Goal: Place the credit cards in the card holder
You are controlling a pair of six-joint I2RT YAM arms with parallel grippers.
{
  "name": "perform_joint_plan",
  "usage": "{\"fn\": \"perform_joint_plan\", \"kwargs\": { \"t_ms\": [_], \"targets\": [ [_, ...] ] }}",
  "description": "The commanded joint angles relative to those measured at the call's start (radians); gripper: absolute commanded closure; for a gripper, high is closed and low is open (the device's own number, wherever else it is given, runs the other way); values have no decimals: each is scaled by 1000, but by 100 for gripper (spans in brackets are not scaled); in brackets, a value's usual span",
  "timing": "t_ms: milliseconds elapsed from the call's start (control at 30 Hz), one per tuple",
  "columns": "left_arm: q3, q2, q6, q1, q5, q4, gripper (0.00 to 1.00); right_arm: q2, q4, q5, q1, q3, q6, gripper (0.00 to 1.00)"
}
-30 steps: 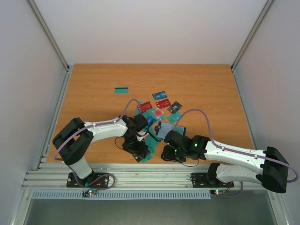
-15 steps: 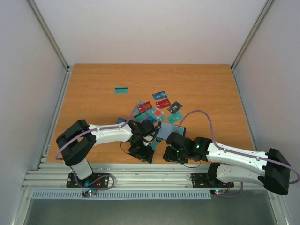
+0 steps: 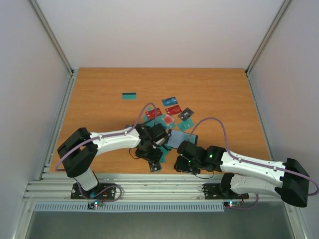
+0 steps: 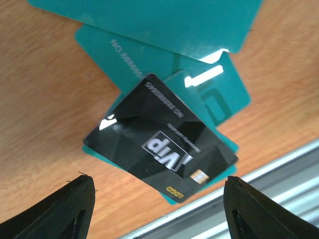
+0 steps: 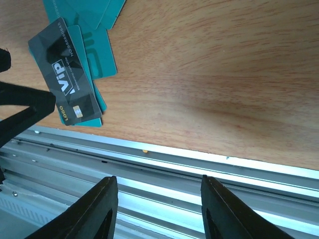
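Observation:
Credit cards lie scattered mid-table: a teal one [image 3: 129, 95] alone at the back, and blue [image 3: 169, 101], red [image 3: 173, 110] and dark [image 3: 186, 114] ones in a cluster. A black VIP card [image 4: 159, 149] rests on teal cards [image 4: 149, 59] by the table's front edge, also seen in the right wrist view [image 5: 67, 82]. My left gripper [image 4: 157, 181] hovers open just above it, holding nothing. The pale blue card holder [image 3: 180, 139] lies beside the right wrist. My right gripper [image 5: 157, 183] is open and empty over the front rail.
An aluminium rail [image 5: 199, 169] runs along the table's near edge right beside the VIP card. White walls enclose the table on three sides. The two wrists are close together near the front middle [image 3: 169, 154].
The left wrist swung right toward the middle, then drew back slightly from the front edge, uncovering the dark card there. The right arm shifted only a little to the right.

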Motion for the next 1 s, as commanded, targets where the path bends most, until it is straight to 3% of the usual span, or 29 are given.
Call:
{"fn": "perform_joint_plan", "kwargs": {
  "t_ms": [0,367,967],
  "targets": [
    [10,43,-7,0,-94,11,28,8,-27,36,8,16,-8,52],
    [43,115,43,8,-69,64,26,17,-40,28,3,16,-28,50],
    [73,116,-12,-29,46,84,27,8,-34,25,-19,2,-35,50]
  ]
}}
